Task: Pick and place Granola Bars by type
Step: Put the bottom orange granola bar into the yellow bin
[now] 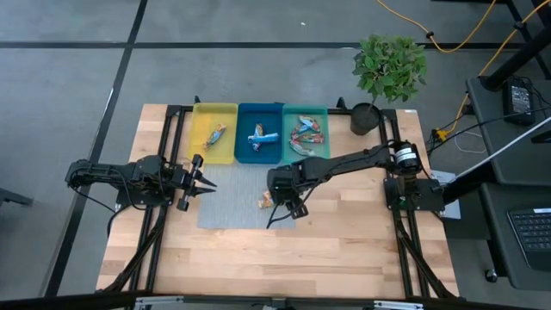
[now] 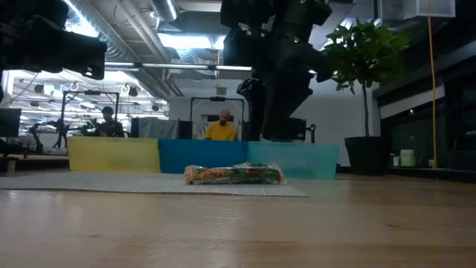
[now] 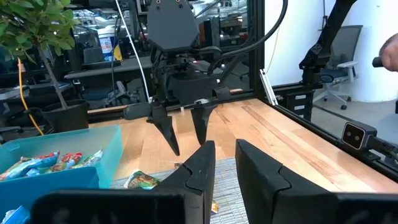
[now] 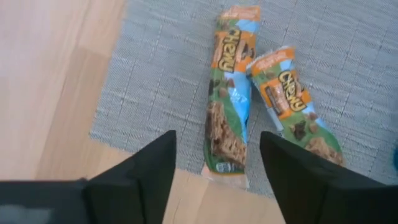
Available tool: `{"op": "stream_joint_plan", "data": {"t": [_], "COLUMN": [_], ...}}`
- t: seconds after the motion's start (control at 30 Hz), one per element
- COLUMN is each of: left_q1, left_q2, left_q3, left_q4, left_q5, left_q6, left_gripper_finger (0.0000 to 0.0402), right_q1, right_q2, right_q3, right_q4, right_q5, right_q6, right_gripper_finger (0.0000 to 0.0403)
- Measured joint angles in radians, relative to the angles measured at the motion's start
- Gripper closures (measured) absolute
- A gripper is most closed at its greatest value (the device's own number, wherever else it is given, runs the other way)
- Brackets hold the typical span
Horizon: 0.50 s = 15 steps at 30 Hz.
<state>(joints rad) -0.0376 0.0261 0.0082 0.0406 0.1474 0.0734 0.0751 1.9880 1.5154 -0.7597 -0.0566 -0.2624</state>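
Two granola bars in green, orange and light-blue wrappers (image 4: 229, 99) (image 4: 295, 106) lie flat, side by side, on a grey mat (image 4: 161, 74). They also show in the high view (image 1: 265, 200) and the low view (image 2: 234, 174). My right gripper (image 4: 217, 168) (image 1: 288, 207) hovers open above them, fingers pointing down, touching nothing. My left gripper (image 1: 202, 182) (image 3: 225, 162) waits nearly closed at the mat's left edge. The yellow tray (image 1: 203, 120) holds one bar, the blue tray (image 1: 245, 116) two bars, and the teal tray (image 1: 320, 116) several bars.
The three trays stand in a row along the mat's far side. A potted plant (image 1: 387, 69) stands at the table's far right corner. Bare wood lies near and right of the mat (image 1: 344, 232). People sit in the room behind (image 2: 221, 128).
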Motion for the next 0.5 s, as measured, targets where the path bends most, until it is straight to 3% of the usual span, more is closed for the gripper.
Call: {"op": "stream_joint_plan", "data": {"t": [0.17, 0.5], "left_q1": [0.000, 0.000], "left_q2": [0.000, 0.000], "left_q3": [0.000, 0.000], "left_q4": [0.000, 0.000], "left_q5": [0.000, 0.000], "left_q6": [0.000, 0.000], "left_gripper_finger": [0.0346, 0.0343], "right_q1": [0.001, 0.001], "right_q2": [0.018, 0.052], "right_q3": [0.000, 0.000], "right_q4": [0.029, 0.035], "right_q5": [0.001, 0.002], "right_q6": [0.045, 0.095], "right_gripper_finger": [0.0154, 0.0165]}}
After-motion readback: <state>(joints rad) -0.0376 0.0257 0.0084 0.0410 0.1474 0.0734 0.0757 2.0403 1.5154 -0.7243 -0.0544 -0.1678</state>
